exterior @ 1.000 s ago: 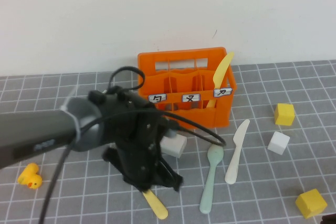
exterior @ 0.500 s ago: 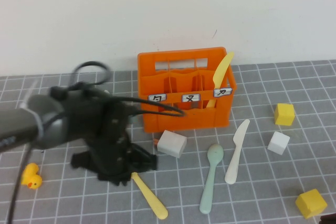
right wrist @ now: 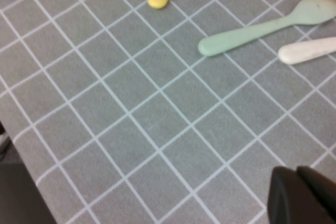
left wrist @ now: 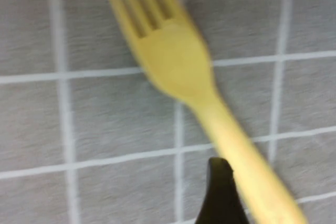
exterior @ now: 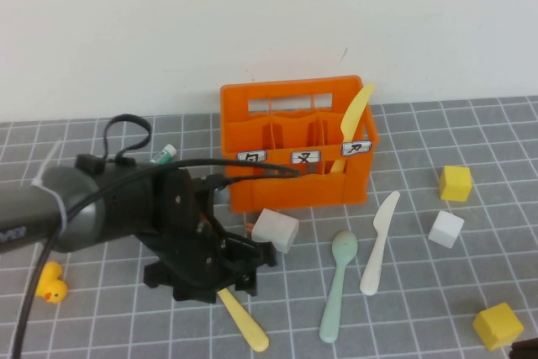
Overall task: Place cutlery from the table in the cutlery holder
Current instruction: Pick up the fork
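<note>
We see the left tool (exterior: 220,279) low over the pale yellow plastic fork (left wrist: 181,66) lying flat on the grey tiled desk (exterior: 403,317); its jaws are part open. Right tool (right wrist: 302,195) parked at the desk's near right corner, shut.

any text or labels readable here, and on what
Three white labels on the front of the orange crate, one black character each, too blurred to read surely.
No other text visible.
Left end effector is over the fork; right end effector is parked at the near right.
</note>
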Controlling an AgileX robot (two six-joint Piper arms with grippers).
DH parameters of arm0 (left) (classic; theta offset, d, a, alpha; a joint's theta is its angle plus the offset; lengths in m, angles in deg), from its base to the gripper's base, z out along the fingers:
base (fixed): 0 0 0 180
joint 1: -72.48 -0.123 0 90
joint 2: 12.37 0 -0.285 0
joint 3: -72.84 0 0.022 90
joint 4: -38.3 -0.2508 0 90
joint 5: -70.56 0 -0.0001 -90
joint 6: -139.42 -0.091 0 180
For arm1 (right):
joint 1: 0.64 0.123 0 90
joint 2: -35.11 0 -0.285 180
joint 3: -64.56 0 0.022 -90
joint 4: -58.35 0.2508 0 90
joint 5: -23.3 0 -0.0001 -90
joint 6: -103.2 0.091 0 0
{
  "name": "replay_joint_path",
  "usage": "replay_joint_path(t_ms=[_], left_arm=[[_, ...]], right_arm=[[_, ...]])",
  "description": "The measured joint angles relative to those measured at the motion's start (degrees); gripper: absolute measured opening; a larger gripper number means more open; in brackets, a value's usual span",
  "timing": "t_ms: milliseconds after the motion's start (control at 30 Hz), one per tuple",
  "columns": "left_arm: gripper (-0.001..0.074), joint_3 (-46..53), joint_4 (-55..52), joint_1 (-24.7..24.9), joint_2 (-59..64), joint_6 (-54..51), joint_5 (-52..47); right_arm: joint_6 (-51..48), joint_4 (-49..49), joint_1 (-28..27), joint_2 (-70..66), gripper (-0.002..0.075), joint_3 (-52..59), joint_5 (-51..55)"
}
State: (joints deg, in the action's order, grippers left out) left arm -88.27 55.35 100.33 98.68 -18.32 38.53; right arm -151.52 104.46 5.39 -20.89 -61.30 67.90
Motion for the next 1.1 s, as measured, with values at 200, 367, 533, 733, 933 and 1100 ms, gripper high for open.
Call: replay_joint_path(t_ms=[200,367,533,733,933,1100], left_arm=[[0.0428,0.0,-1.46,0.19,2.54,4.89,1.05],[0.0428,0.0,-2.65,0.19,3.56,6.56,2.99],[0.0428,-0.78,-3.85,0.19,5.52,6.56,3.07],[0.0416,-3.11,-5.18,0.4,6.75,4.17,0.74],[0.0344,-6.25,-11.09,3.0,8.19,3.57,0.85],[0.0333,-7.96,-14.29,4.04,9.26,5.05,0.96]], right_arm=[[0.0,0.9,0.0,0.0,-0.0003,0.0,0.22],[0.0,1.27,0.0,0.0,-0.0003,0.0,0.32],[0.0,2.05,0.0,0.0,-0.0003,0.0,0.55],[-0.22,2.04,0.0,0.0,-0.0003,0.0,0.55],[-0.59,2.27,0.0,0.0,-0.0003,0.0,0.55],[-0.72,2.27,0.0,0.0,-0.0003,0.0,0.68]])
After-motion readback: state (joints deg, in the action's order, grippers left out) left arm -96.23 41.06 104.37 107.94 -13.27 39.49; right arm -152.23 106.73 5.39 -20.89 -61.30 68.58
